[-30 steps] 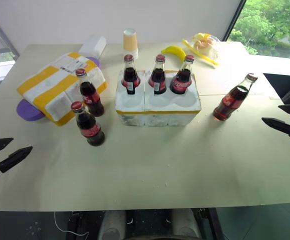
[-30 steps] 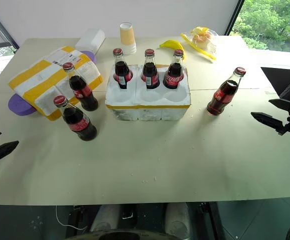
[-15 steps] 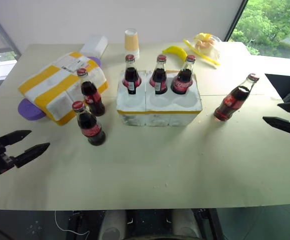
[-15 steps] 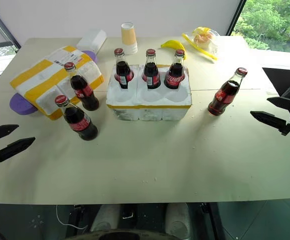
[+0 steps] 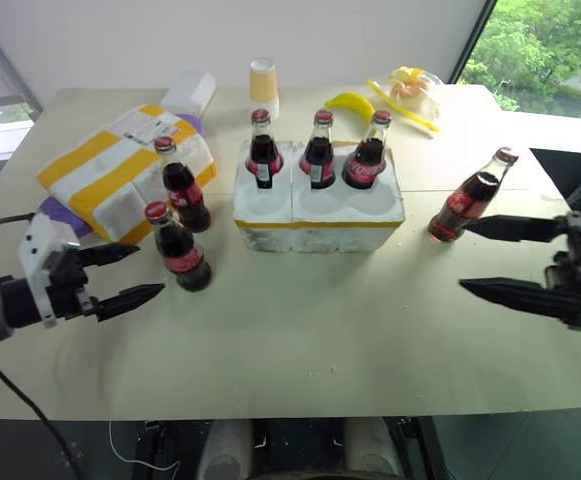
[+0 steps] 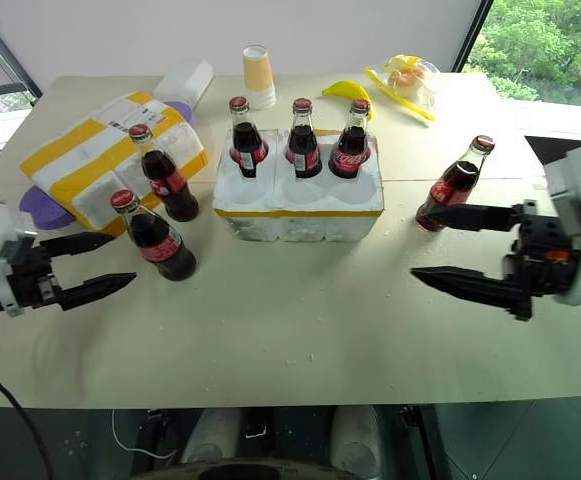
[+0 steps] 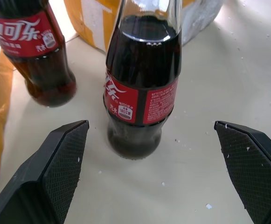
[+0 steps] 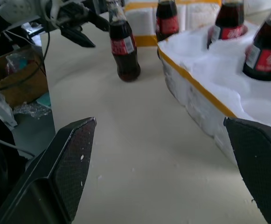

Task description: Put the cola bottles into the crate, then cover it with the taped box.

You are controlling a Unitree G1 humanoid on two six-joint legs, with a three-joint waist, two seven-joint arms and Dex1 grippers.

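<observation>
Both grippers have swung inward since earlier. Left gripper (image 5: 130, 272), jaws apart, is lining up on nearest bottle (image 5: 177, 246) at crate's (image 5: 318, 212) eight o'clock; next, probably closing. Right gripper (image 5: 495, 258) is gaping, empty.

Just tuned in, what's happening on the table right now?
Three cola bottles stand in the crate; three wait on the table. The left gripper, jaws open, is lined up on the nearest loose bottle. The right gripper, also open, is near the bottle on the right. The taped box lies aside.
</observation>
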